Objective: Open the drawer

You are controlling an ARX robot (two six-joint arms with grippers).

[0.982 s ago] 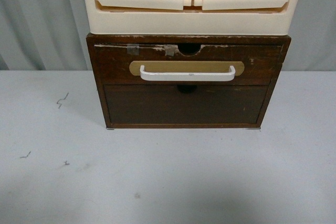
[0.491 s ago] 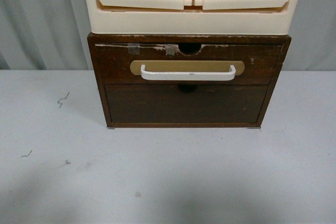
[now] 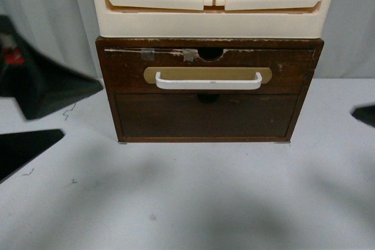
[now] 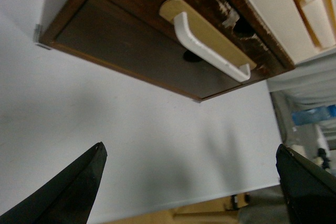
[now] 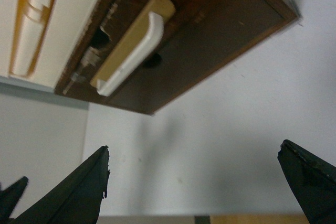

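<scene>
**A:** How do the pincers stand?

**B:** Both are wide. The left gripper [image 4: 190,149] has its fingers [image 4: 68,192] spread far apart, with only bare table [image 4: 131,129] showing between them. The right gripper [image 5: 194,148] is the same. Neither holds or touches anything.

**A:** And the drawer?

**B:** The drawer [image 3: 123,71] is dead ahead at 12 o'clock and looks shut. It sits under the cream drawers [image 3: 214,24] and above the plain panel [image 3: 205,115]. Seen from the front, the left gripper is out at 9 o'clock, its upper fingertip almost at the case's left edge. The right one is only a dark sliver at 3 o'clock.

**A:** Which step, then?

**B:** The approach, I judge, since nothing is gripped yet. Next, both grippers must go in to the handle [image 3: 208,85], one at each end, put a finger on either side of the bar and close. Then they pull straight back toward 6 o'clock.

**A:** What do the wrist views add?

**B:** They show the right gripper's jaw spread, which the front view does not. They also show the bar standing off its plate [image 4: 210,32], so there is room behind it for a finger. Only the front view shows the whole drawer front squarely, with the notch [image 3: 211,54] and tape [image 3: 149,55] along its top edge.
</scene>
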